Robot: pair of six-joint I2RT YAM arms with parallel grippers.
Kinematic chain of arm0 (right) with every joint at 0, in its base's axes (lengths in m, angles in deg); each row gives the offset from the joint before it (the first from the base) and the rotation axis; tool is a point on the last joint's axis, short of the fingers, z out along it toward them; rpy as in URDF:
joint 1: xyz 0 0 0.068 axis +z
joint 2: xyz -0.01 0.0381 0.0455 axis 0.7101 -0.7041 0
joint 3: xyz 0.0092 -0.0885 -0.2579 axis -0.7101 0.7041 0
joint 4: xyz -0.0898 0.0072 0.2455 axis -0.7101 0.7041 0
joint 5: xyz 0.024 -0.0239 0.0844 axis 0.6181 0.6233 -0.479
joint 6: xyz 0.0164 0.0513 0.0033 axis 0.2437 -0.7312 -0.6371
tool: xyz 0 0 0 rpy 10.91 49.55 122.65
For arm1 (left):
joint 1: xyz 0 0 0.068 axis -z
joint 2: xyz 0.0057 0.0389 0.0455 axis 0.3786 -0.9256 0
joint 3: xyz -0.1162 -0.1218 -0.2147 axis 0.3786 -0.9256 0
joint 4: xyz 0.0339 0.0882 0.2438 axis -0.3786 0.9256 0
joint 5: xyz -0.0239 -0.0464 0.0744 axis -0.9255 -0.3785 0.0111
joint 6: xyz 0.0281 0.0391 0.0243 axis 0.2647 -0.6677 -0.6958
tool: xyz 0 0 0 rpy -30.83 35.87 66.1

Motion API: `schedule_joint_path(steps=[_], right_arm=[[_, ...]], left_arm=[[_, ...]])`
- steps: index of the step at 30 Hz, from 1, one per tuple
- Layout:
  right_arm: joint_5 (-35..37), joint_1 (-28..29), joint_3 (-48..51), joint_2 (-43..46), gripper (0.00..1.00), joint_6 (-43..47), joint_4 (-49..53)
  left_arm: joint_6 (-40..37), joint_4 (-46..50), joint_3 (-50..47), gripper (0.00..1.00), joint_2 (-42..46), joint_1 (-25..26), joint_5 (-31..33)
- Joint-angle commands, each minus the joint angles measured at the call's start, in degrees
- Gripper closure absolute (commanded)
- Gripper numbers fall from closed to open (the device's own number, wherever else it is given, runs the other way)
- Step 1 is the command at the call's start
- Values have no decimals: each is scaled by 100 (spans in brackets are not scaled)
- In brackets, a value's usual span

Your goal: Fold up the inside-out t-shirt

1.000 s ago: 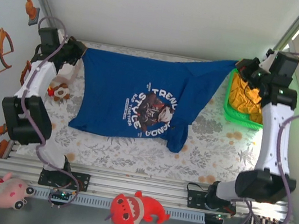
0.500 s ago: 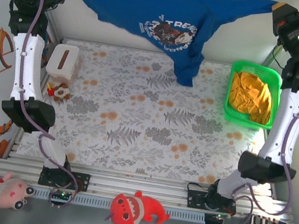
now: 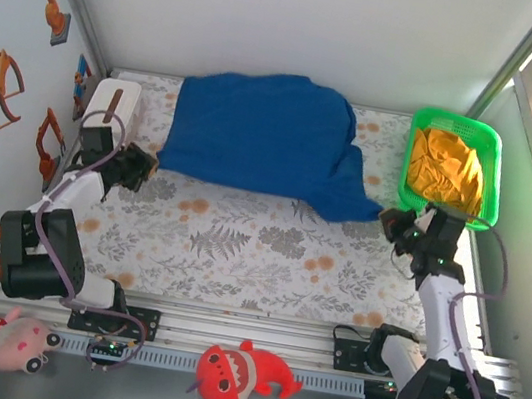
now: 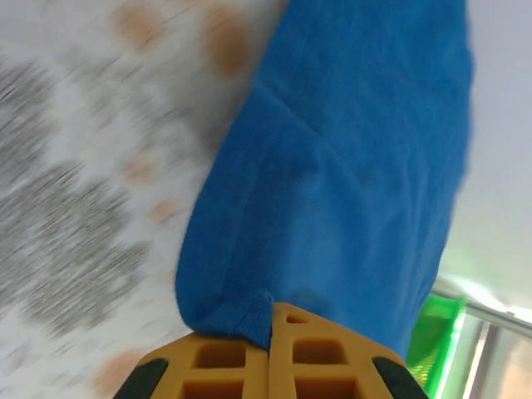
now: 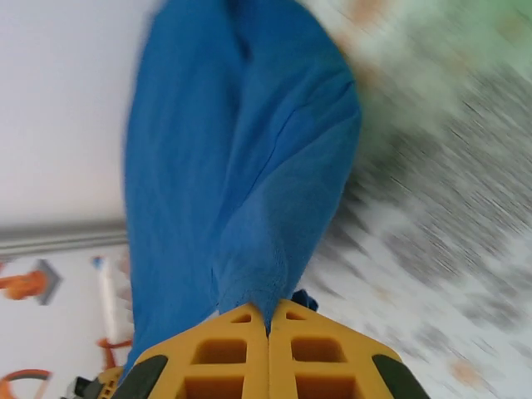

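The royal-blue t-shirt (image 3: pixel 265 139) is held spread in the air over the far half of the table, plain side up, its lettering hidden. My left gripper (image 3: pixel 142 164) sits low at the shirt's near-left corner, shut on the cloth. In the left wrist view the blue fabric (image 4: pixel 349 166) runs away from the closed yellow fingers (image 4: pixel 224 357), a hem corner pinched between them. My right gripper (image 3: pixel 391 222) is low at the shirt's near-right corner, also shut on it. The right wrist view shows the cloth (image 5: pixel 241 158) stretching out from the closed yellow fingers (image 5: pixel 320 353).
A green basket (image 3: pixel 491 174) with an orange-yellow garment (image 3: pixel 445 165) stands at the far right. A white tissue box (image 3: pixel 111 104) sits at the far left, beside a small toy. The floral tablecloth (image 3: pixel 268 251) is bare in front of the shirt.
Both arms swung down from high at the back to low over the table. The shirt, hanging stretched in the air before, is now held lower over the table with the print hidden.
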Motion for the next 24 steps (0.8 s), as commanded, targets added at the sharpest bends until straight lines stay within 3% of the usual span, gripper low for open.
schedule_joint_path(steps=[1,13,24], right_arm=[[309,23,544,444,100,501,299],[939,20,752,1926,100,981,2551],[856,23,541,2714,100,717,3172]], left_arm=[[-281,126,-256,100,392,56,235],[-655,1299,-819,100,871,89,693],[-750,1733,-1037,100,1434,98,676]])
